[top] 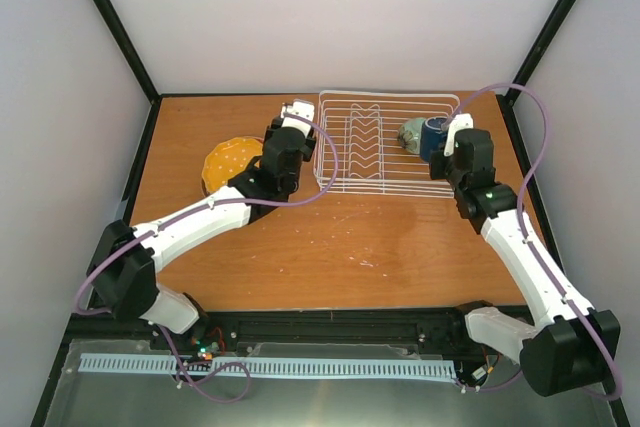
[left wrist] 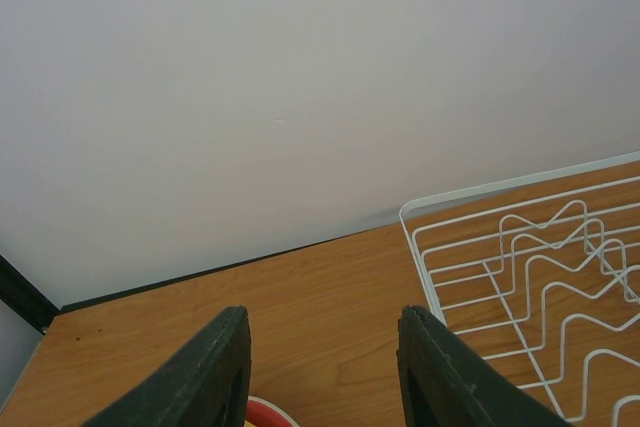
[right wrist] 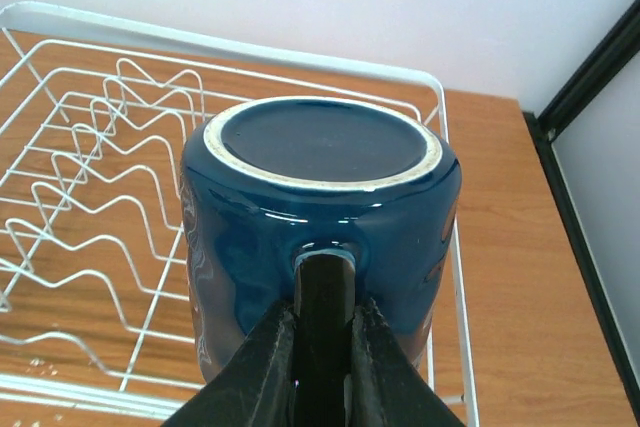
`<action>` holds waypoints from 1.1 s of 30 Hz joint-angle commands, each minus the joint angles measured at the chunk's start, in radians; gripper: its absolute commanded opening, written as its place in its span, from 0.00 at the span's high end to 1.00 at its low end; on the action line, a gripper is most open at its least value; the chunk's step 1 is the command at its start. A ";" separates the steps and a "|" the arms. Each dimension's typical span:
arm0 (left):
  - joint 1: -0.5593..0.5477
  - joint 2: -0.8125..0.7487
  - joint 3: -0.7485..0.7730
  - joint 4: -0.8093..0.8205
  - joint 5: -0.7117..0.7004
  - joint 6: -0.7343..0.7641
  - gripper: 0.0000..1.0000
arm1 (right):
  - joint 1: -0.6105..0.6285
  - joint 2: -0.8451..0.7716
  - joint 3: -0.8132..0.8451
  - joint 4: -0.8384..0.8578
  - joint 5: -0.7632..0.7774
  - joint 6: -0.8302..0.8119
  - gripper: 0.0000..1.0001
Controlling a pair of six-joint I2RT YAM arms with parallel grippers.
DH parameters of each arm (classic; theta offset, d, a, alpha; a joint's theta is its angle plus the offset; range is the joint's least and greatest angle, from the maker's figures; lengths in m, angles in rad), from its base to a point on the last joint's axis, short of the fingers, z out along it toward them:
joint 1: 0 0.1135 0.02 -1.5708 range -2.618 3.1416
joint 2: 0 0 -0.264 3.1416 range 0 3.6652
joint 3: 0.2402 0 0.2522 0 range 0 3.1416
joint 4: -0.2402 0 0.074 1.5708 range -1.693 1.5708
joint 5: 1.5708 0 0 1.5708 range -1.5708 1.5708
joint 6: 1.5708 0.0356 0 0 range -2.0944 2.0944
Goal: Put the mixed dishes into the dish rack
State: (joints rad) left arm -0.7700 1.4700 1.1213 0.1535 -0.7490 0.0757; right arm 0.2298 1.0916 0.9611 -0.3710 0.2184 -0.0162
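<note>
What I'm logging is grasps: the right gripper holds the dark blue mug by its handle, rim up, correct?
No: the right gripper does hold the dark blue mug by its handle, but base up; the right wrist view shows its ringed underside on top.

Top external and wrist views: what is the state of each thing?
dark blue mug, upside down, held by its handle.
right gripper, shut on the mug's handle.
left gripper, open, empty.
dish rack, plate slots empty.
orange-yellow dotted plate, flat on the table.
</note>
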 commanded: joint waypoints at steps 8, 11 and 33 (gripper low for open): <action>0.009 0.053 0.046 -0.018 0.014 -0.008 0.58 | 0.004 0.050 -0.074 0.401 -0.180 -0.069 0.97; 0.012 0.071 0.049 -0.022 0.018 -0.007 0.58 | -0.003 0.091 -0.037 0.362 -0.338 -0.078 0.97; 0.063 0.190 0.136 -0.042 0.092 0.024 0.61 | -0.088 0.151 -0.019 0.265 -0.492 -0.213 0.97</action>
State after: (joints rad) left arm -0.7151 1.6436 1.2053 0.1104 -0.6773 0.0849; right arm 0.1604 1.2530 0.9340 -0.1768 -0.2680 -0.1970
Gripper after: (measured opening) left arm 0.386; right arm 0.122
